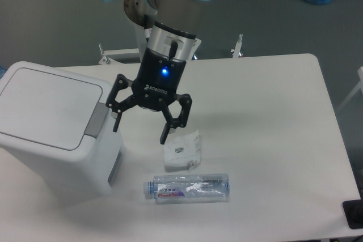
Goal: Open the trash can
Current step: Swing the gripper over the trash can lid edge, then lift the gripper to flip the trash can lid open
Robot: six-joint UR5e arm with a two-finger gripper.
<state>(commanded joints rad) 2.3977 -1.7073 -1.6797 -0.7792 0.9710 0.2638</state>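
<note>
White table (272, 140). Clear plastic bottle (187, 187) lies on its side near the front edge. Crumpled white packet (182, 151) just behind the bottle.
</note>
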